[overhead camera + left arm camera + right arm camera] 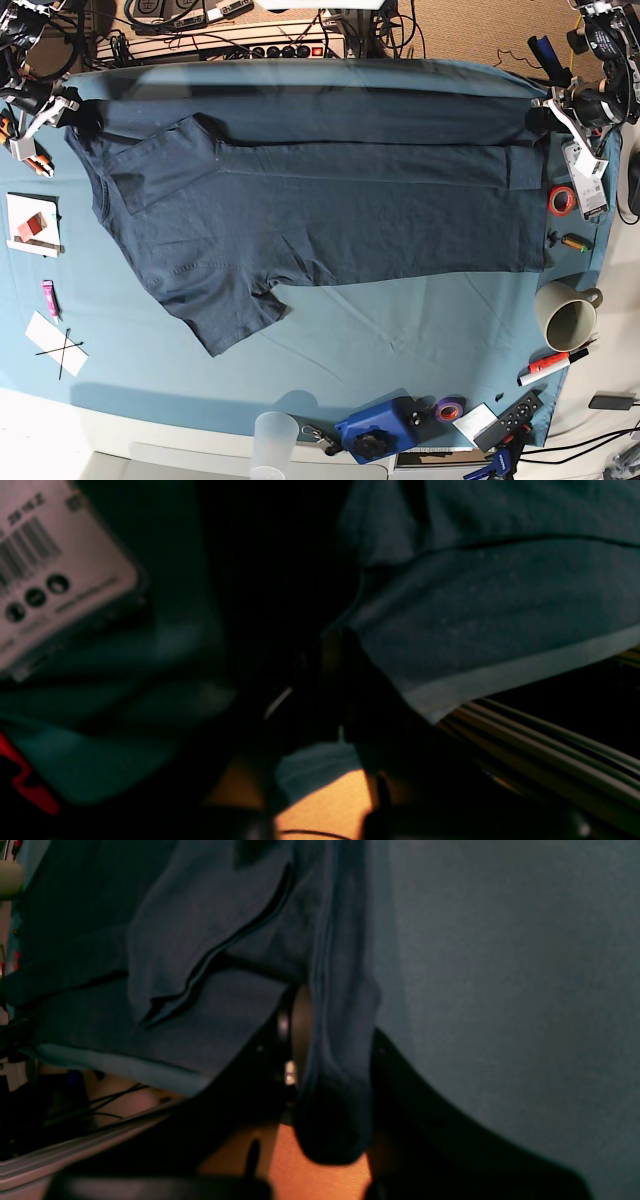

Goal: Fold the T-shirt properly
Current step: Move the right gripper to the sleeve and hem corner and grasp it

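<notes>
Two arms: you had both at the far corners of the table, one at each end of the T-shirt [320, 200].
T-shirt: it lay spread across the teal table cloth [400, 330], neck end toward your right arm, hem end toward your left arm, far long edge folded inward as a band.
Sleeve: one short sleeve [225, 315] stuck out on the near side, flat on the cloth.
Right gripper [325, 1050]: your right wrist view showed it clamped on a bunched fold of navy fabric, cloth hanging down between the jaws.
Left gripper [340, 680]: jaws were drawn together at the shirt's edge; that view was dark, so it probably pinched the fabric, but you couldn't confirm it.
Table cloth: the left wrist view showed its lighter far edge [510, 672] running right beside the jaws.
Mug: a pale mug [567, 312] sat near the hem end, off the shirt.
Tape: a red roll [562, 199] lay just beside the hem corner.
Cup: a clear plastic cup [274, 440] stood at the near table edge, well apart from the shirt.
</notes>
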Available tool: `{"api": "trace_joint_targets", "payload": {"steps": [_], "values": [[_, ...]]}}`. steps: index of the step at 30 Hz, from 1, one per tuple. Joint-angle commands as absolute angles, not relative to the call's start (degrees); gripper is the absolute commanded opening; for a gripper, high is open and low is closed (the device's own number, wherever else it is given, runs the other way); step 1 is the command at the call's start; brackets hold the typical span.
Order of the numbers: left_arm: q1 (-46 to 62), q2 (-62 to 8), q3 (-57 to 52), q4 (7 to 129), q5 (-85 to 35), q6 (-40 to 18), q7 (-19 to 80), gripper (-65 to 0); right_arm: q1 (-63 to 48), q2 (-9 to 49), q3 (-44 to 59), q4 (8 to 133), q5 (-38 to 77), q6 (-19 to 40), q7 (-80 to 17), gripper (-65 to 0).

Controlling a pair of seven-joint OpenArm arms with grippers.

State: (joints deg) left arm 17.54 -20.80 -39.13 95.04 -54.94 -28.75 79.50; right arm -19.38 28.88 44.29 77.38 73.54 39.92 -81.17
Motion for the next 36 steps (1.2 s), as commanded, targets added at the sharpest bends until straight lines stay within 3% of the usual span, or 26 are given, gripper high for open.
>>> {"api": "trace_joint_targets", "payload": {"steps": [1,3,5,9,17,22,27,30,36], "values": [[17.4,-22.0,-39.7,96.1,-55.3,-29.7,79.7,-57.8,-19.2,30.7,45.1,78.3,74.6,40.0,-80.0,-65.0],[17.4,-22.0,-39.7,96.1,-55.4,-30.3,79.7,-43.2,-19.2,30.7,45.1,78.3,76.1,40.0,-80.0,-56.3],[17.4,-22.4,-39.7,96.3,-55.4,-30.3,79.7,-35.2,-19.2,31.1,45.1,78.3,79.5,40.0,-80.0,-51.9],[17.5,-24.1,-39.7,98.9,-55.3,-30.3,79.5,-34.7,-19.0,34.3,45.9,78.3,85.0,40.0,-80.0,-51.9],[17.1,-25.1,-40.1,105.0,-52.2,-30.3,72.6,-34.7,-11.8,36.3,55.8,78.3,85.0,40.0,-80.0,-51.9],[17.0,-25.8,-40.1,108.6,-47.0,-29.4,70.8,-34.7,-9.4,38.4,55.2,78.3,85.0,40.0,-80.0,-51.9],[17.0,-25.9,-40.1,108.7,-44.9,-28.1,69.4,-34.7,-9.8,38.7,52.9,78.3,85.0,40.0,-80.0,-40.4],[16.8,-25.8,-40.1,108.7,-45.0,-28.1,66.3,-34.7,-8.5,38.9,52.9,78.3,85.0,40.0,-80.0,-39.9],[12.9,-25.6,-39.9,108.7,-44.9,-25.4,64.9,-34.7,-0.6,38.9,47.3,78.2,66.5,40.0,-74.2,-39.9]]}}
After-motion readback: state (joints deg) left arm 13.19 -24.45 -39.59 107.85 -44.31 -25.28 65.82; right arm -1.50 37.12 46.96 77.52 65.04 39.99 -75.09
